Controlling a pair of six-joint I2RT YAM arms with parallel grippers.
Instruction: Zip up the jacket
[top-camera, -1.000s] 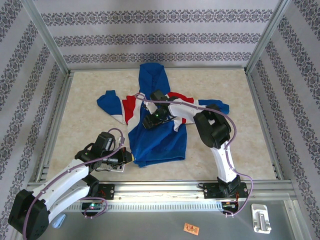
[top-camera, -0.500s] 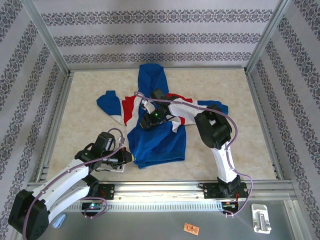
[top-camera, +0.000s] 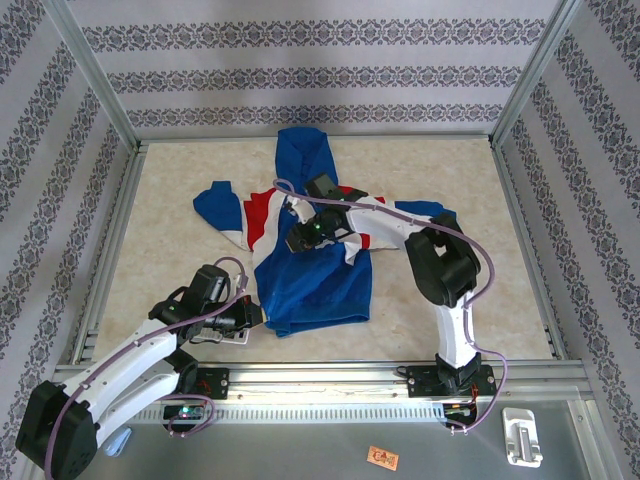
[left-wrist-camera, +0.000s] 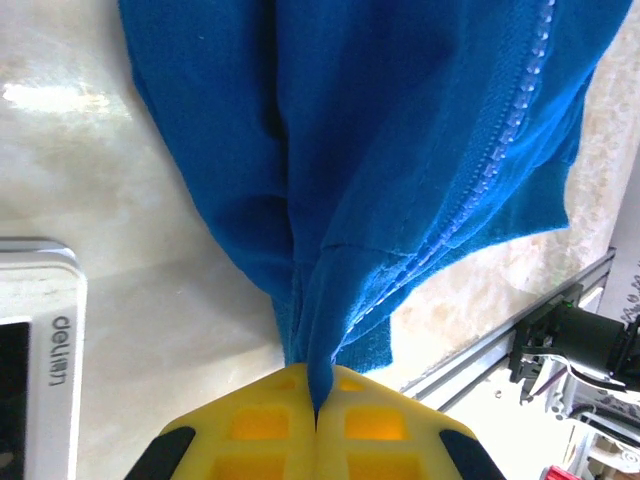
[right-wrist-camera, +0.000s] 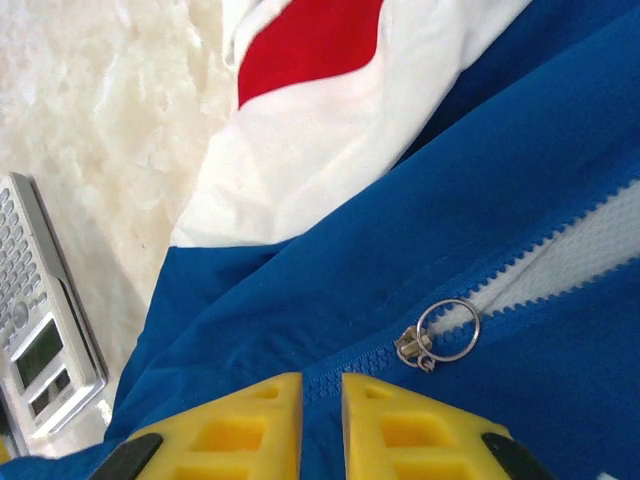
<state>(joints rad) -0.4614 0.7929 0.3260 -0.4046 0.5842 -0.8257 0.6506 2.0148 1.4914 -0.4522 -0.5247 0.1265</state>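
Observation:
The jacket (top-camera: 310, 285) lies flat mid-table, hood toward the back, blue with red and white chest panels. My left gripper (top-camera: 262, 318) is at its lower left corner, shut on the blue bottom hem (left-wrist-camera: 318, 385) by the zipper's lower end. My right gripper (top-camera: 300, 243) hovers over the chest. In the right wrist view its yellow fingers (right-wrist-camera: 322, 390) stand a narrow gap apart over the closed zipper teeth, fabric lying flat between them. The metal zipper pull (right-wrist-camera: 440, 335) with its ring sits just ahead and right of the fingertips, with the zipper split open beyond it.
A white calculator (right-wrist-camera: 40, 330) lies on the table left of the jacket's hem, next to my left gripper (left-wrist-camera: 318, 415). The aluminium frame rail (top-camera: 330, 372) runs along the near edge. Patterned walls close in the other three sides.
My right gripper's fingers have closed to a narrow gap, and its forearm has swung slightly right. The left arm and the hem it holds have stayed put.

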